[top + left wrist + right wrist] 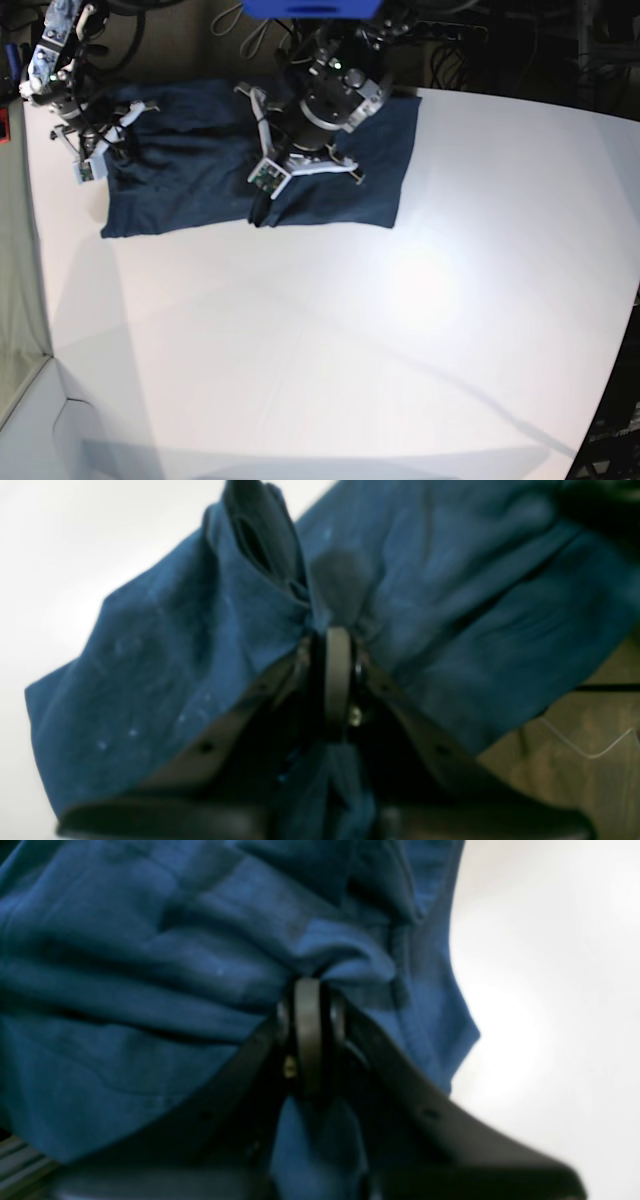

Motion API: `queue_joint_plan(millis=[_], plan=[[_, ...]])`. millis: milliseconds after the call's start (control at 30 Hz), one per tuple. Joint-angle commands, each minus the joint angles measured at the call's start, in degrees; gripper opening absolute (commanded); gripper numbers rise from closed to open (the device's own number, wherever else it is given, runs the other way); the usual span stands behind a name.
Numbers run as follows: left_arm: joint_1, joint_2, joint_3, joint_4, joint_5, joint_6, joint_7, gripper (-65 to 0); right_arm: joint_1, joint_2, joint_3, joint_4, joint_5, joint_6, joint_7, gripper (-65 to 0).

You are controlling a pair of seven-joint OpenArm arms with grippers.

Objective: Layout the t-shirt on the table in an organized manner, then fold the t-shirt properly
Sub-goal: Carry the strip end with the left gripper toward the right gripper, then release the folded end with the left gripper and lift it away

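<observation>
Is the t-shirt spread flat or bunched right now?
Mostly spread: the t-shirt lies on the table, wrinkled, with fabric pinched in both shut grippers.

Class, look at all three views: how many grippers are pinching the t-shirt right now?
2. The left gripper is shut on the t-shirt near its middle. The right gripper is shut on the cloth at the far corner of the table.

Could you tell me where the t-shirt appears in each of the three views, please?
Left wrist: t-shirt fills the centre, bunched at the fingers.
Right wrist: t-shirt fills the left and centre.
Base: t-shirt lies at upper left.
Shared landmark: the white table.
</observation>
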Motion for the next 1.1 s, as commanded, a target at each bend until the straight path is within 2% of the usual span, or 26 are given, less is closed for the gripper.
queue_joint_plan(millis=[0, 200, 500, 567, 800, 900, 1000, 1067], plan=[[-0.6, 1.8, 1.6, 0.7, 1.4, 1.0, -1.3, -65.0, -0.2, 0.4, 0.0, 0.2, -0.9, 0.0, -1.3, -65.0], [-1.9, 1.8, 4.0, -0.1, 1.3, 1.0, -1.3, -65.0, -0.2, 0.4, 0.0, 0.2, -0.9, 0.0, -1.3, -65.0], [-3.2, 1.8, 4.1, -3.3, 1.3, 0.5, -0.7, -64.0, -0.2, 0.4, 0.0, 0.2, -0.9, 0.0, -1.4, -65.0], [-3.2, 1.8, 4.5, -3.3, 1.3, 0.5, -0.7, -59.3, -0.2, 0.4, 0.0, 0.2, -0.9, 0.0, -1.4, -65.0], [-3.1, -0.8, 8.1, -3.0, 1.3, 0.5, -0.9, -33.2, -0.4, 0.4, -1.1, 0.2, -0.9, 0.0, -1.4, -65.0], [-2.8, -1.2, 7.6, -0.5, 1.6, 0.5, -0.6, -31.7, -0.3, 0.4, -1.1, 0.5, -0.9, 0.0, -1.4, -65.0], [-2.0, -4.1, 4.1, 4.8, 1.4, 0.9, -0.5, -31.6, -0.2, 0.5, -1.1, 0.9, -0.9, 0.0, -1.5, -65.0], [-0.3, -6.2, -0.2, 7.0, 1.4, 0.7, -0.5, -31.6, -0.2, 0.6, -0.8, 0.9, -0.9, 0.0, -1.5, -61.1]])
